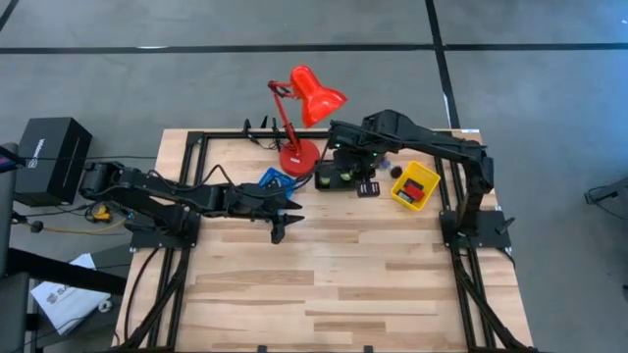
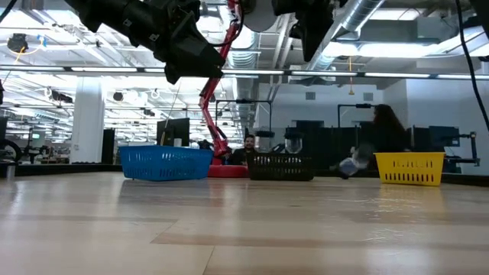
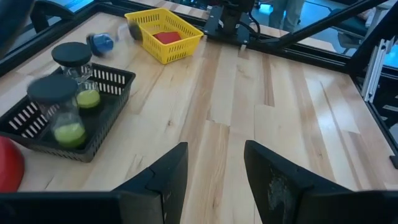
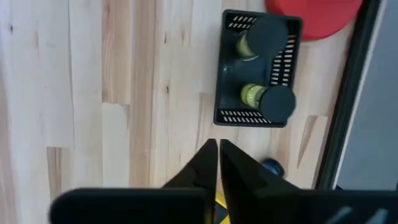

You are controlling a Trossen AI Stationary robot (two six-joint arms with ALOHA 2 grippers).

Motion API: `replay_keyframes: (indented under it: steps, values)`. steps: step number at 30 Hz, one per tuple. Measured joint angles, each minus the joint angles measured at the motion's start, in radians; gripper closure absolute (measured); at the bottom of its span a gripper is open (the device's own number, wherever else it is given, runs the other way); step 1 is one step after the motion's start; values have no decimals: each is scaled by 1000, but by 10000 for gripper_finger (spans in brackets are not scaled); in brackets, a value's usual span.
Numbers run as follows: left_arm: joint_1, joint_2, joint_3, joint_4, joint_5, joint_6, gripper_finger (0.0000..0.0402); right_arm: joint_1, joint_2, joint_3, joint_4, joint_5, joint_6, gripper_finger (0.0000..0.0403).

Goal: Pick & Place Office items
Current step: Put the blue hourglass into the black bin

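Two capped jars (image 3: 65, 93) standing in the black bin (image 4: 258, 68), probably light, slick.
Right gripper (image 4: 217, 163) hovering pinched together, empty; left gripper (image 3: 214, 180) waiting, fingers apart; gripping lids seems safest.

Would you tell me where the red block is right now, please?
The red block lies inside the yellow bin on the table's right side in the high view, right of the black bin and near the right arm's base.

blue bin (image 2: 165, 163) | red lamp (image 2: 216, 114) behind | black bin (image 2: 280, 166) centre | yellow bin (image 2: 410, 169) far side
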State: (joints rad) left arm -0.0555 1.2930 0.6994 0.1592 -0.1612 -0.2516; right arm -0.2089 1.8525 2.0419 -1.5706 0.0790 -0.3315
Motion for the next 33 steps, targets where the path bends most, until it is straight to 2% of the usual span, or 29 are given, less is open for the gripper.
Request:
replay_keyframes:
  steps: [6,11,20,33]
  values:
    - [0,0,0,-1,-4,0,248,49,-30,1,-1,-3,13,393]
    - [0,0,0,-1,-4,0,248,78,-105,1,-1,-3,25,400]
    - [0,0,0,-1,-3,0,248,80,-206,-4,-1,-11,155,400]
    - [0,0,0,-1,1,0,248,125,-211,-26,0,-30,157,400]
